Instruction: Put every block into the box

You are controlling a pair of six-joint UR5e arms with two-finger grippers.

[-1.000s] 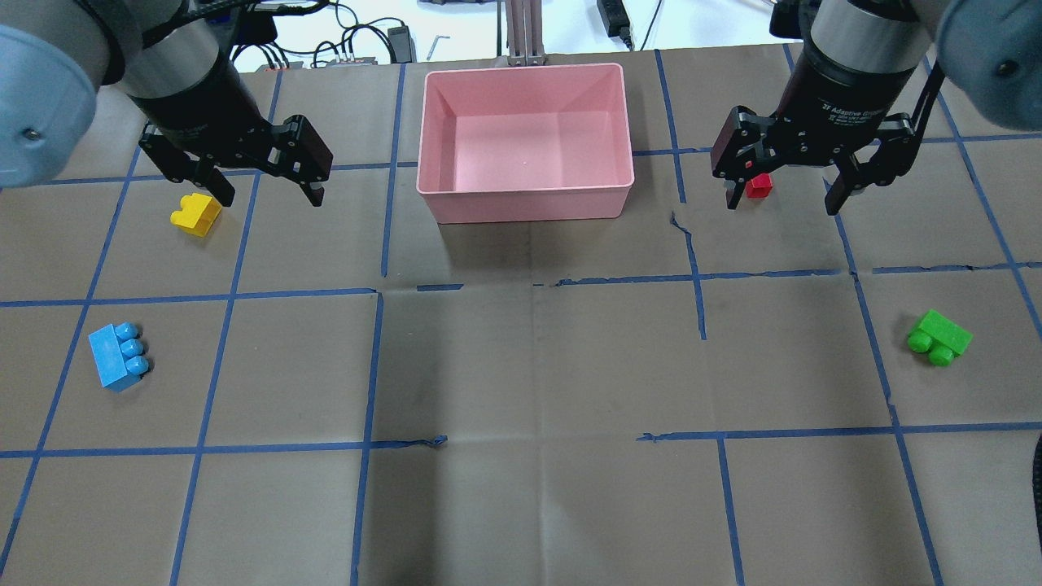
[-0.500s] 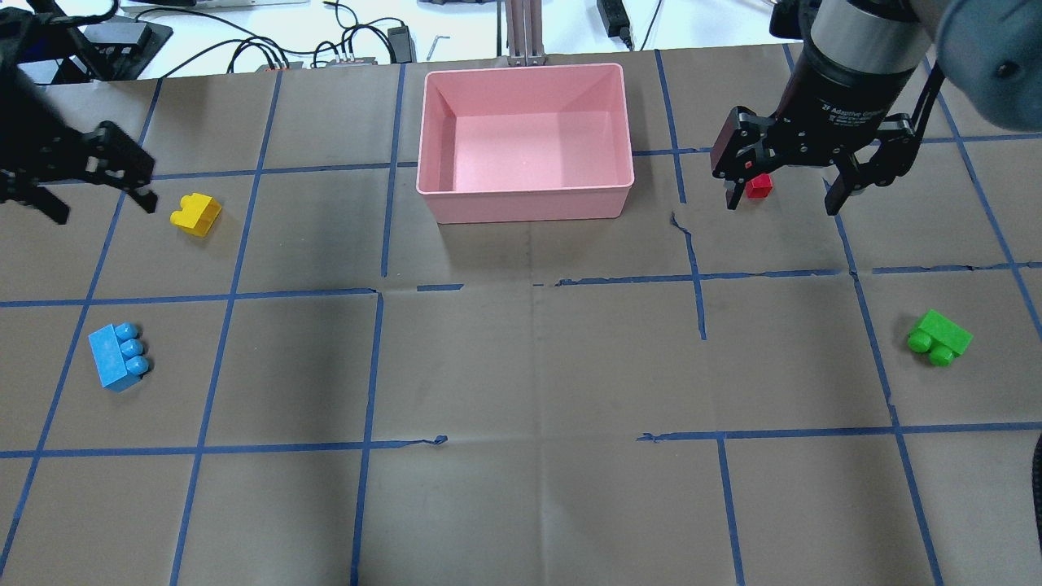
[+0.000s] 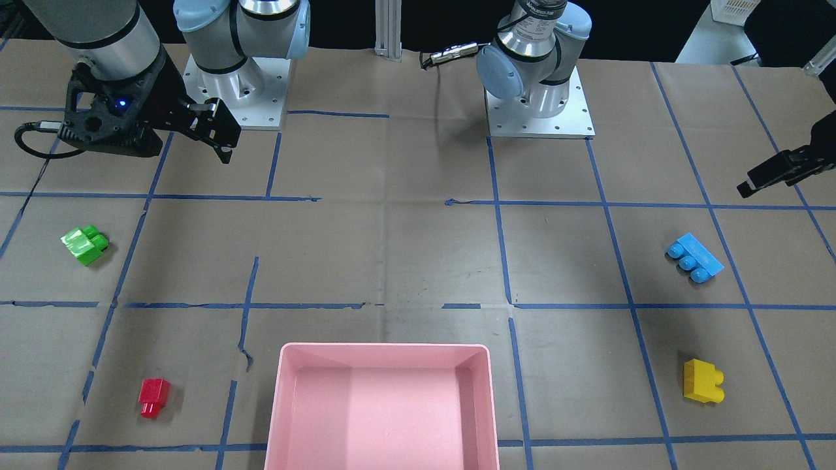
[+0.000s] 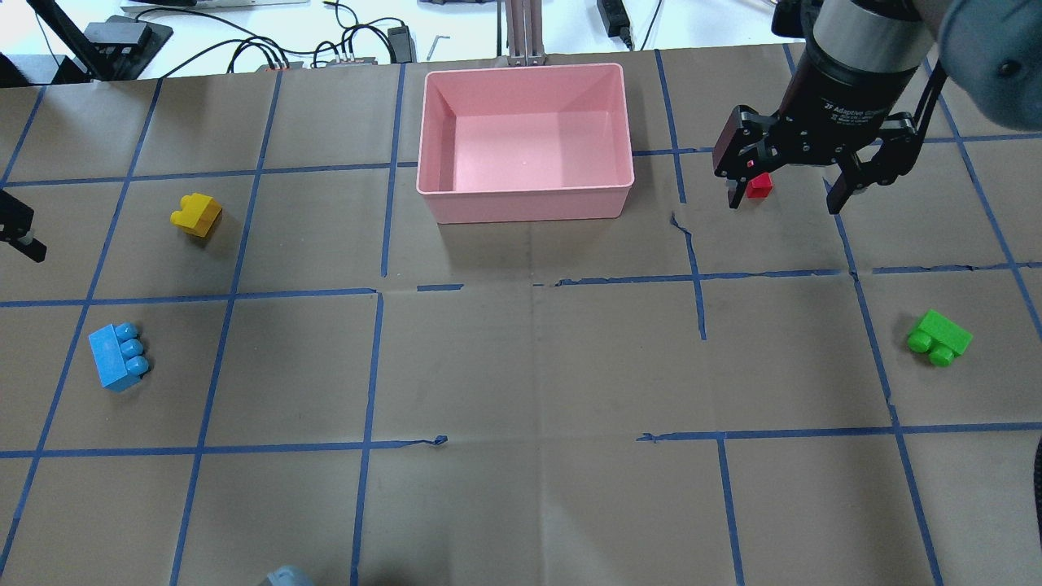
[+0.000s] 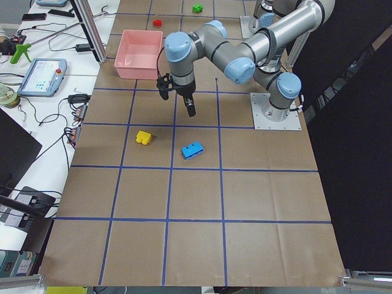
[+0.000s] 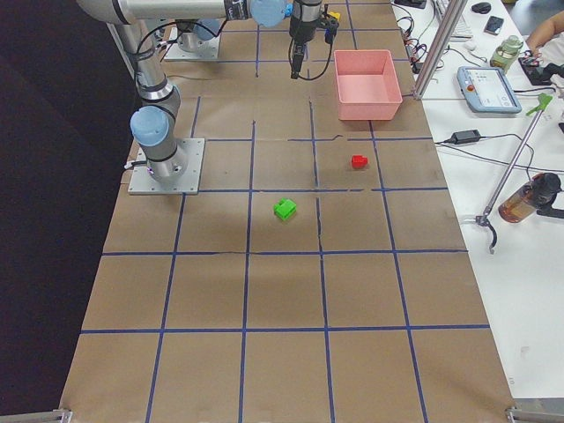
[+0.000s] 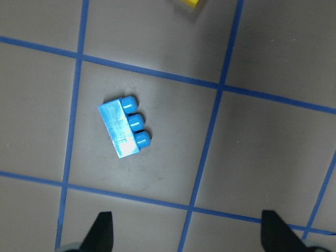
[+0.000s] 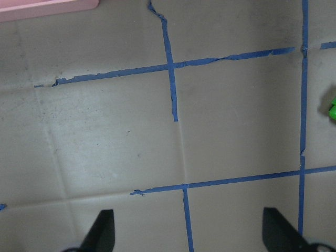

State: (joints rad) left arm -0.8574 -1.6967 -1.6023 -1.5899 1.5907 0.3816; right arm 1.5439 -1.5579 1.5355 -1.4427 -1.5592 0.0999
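Note:
The pink box [image 4: 525, 199] stands at the far middle of the table and shows nothing inside. The yellow block [image 4: 196, 215] and the light-blue block [image 4: 118, 367] lie on the left. The red block [image 4: 760, 185] and the green block [image 4: 939, 337] lie on the right. My left gripper [image 7: 189, 233] is open and empty, held high near the left edge. The light-blue block [image 7: 124, 127] lies below it. My right gripper [image 4: 785, 205] is open and empty, high above the table. Its wrist view shows the green block [image 8: 332, 107] at the right edge and no red block.
The table is covered in brown paper with a grid of blue tape. Both arm bases [image 3: 539, 98] stand at the robot's side. Cables and devices [image 4: 269, 49] lie beyond the far edge. A box corner [image 8: 47, 4] shows in the right wrist view.
My left gripper has swung away from above the yellow block to the left, almost out of the overhead view. The right gripper has stayed nearly still. No block has moved.

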